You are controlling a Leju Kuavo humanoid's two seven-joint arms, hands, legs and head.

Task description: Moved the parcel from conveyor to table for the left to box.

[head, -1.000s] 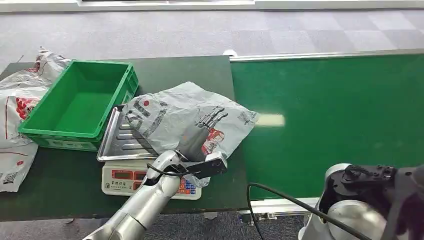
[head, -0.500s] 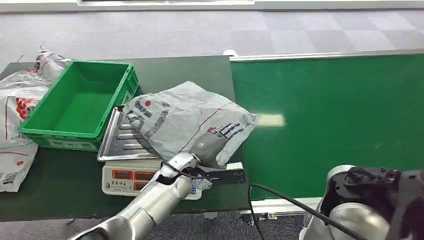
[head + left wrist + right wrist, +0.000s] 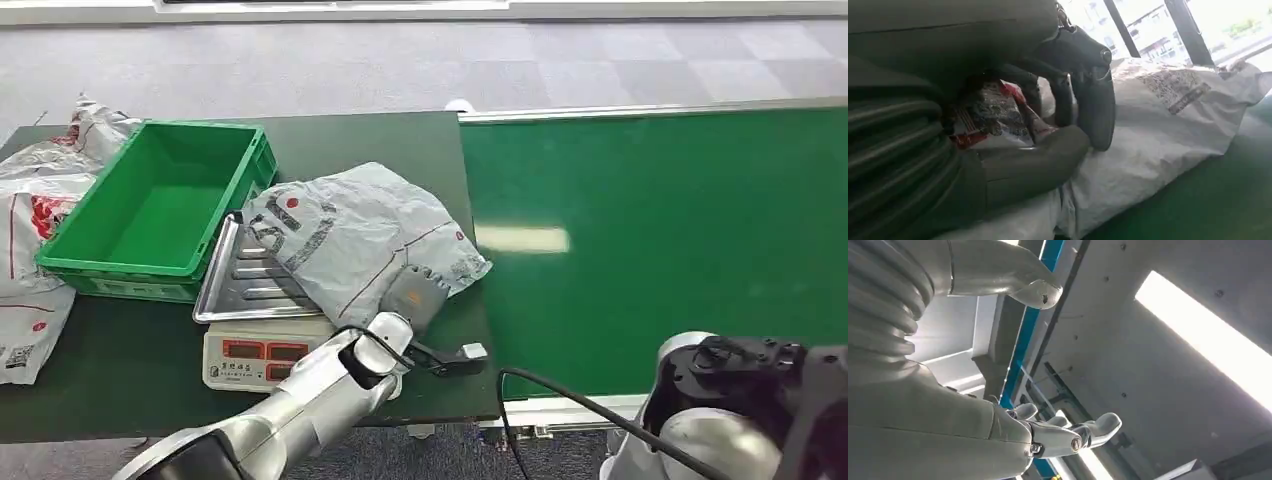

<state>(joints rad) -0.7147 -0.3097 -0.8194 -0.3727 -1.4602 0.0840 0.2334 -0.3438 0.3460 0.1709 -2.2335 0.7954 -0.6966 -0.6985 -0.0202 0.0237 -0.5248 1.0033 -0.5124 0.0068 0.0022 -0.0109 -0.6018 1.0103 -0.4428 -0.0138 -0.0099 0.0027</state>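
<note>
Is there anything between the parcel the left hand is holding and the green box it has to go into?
Nothing visible blocks it. The left hand grips the parcel, which lies partly across the scale's metal tray. The green box stands open right beside that tray, with nothing visible inside it.

Parcel-sorting workstation, green conveyor belt (image 3: 660,240), weighing scale (image 3: 265,330), green crate (image 3: 150,210), grey carpet floor (image 3: 400,65)

The crumpled grey plastic parcel (image 3: 360,235) lies on the steel-trayed weighing scale (image 3: 245,318), right of the green plastic crate (image 3: 150,210) and left of the green conveyor belt (image 3: 660,230).
</note>
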